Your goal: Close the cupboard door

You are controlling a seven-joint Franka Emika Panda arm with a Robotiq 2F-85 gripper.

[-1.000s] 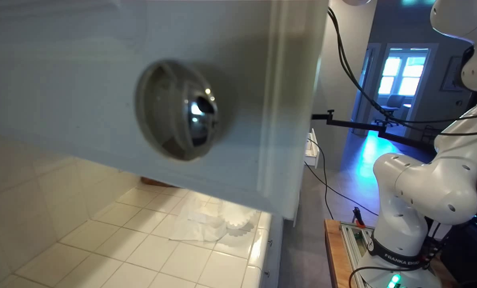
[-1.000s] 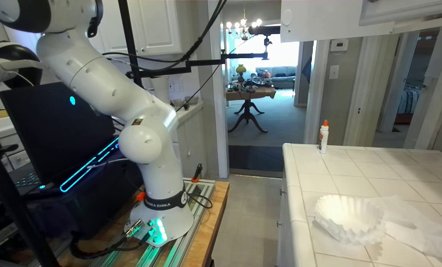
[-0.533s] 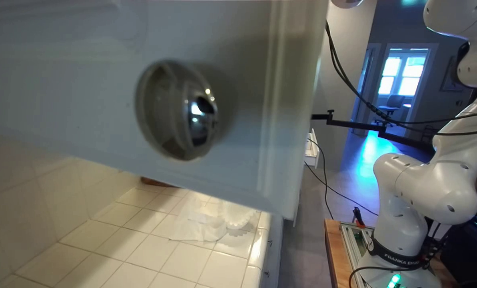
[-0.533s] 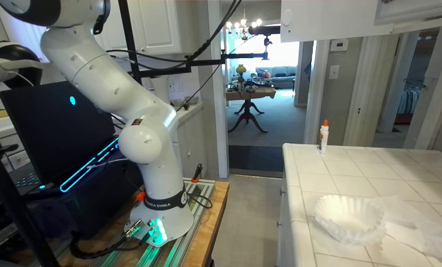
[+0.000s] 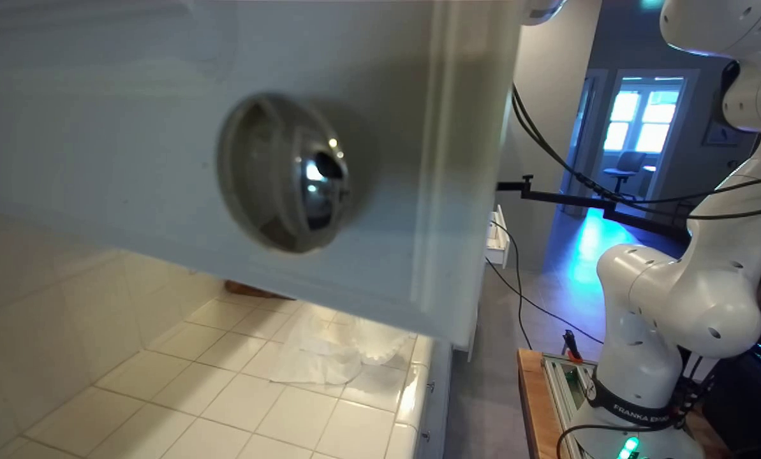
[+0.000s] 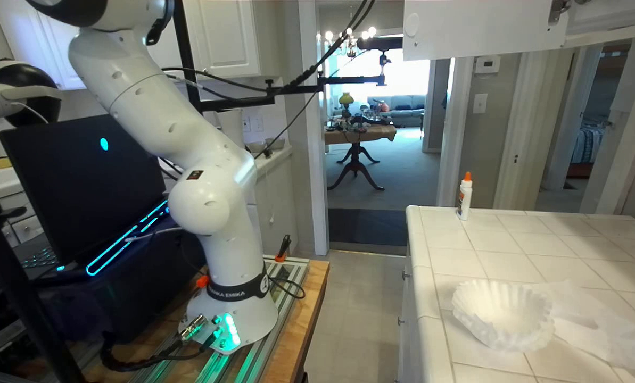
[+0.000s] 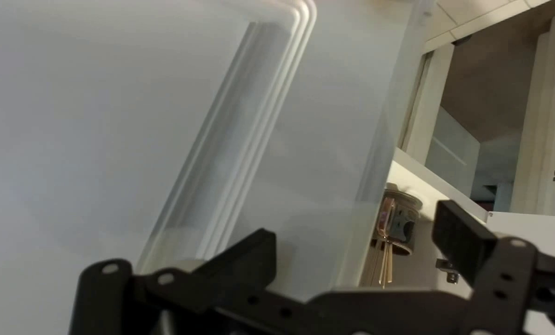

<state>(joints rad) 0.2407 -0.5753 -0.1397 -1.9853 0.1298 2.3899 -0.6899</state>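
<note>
The cupboard door [image 5: 138, 146] is a large pale grey-white panel with a round chrome knob [image 5: 284, 175], standing open over the counter. Its plain inner face shows in an exterior view [image 6: 477, 29] and in the wrist view [image 7: 533, 228], with a metal hinge. A second pale door [image 7: 133, 121] with moulded edging fills the left of the wrist view and shows in an exterior view [image 6: 612, 15]. My gripper [image 7: 355, 235] is open and empty. One finger overlaps that second door's face, the other lies beyond its edge. Contact cannot be told. The exterior views do not show the gripper.
A mug [image 7: 398, 218] with sticks stands inside the cupboard. Below is a white tiled counter [image 6: 535, 260] with a paper filter [image 6: 501, 314] and a glue bottle [image 6: 464, 197]. A black camera arm [image 5: 568, 197] and cables run near the robot. A laptop [image 6: 83, 186] stands behind it.
In an exterior view the second door has swung to the right, uncovering the hinge. The upper arm has shifted toward the cupboard and its cables hang lower. The knobbed door has barely moved.
</note>
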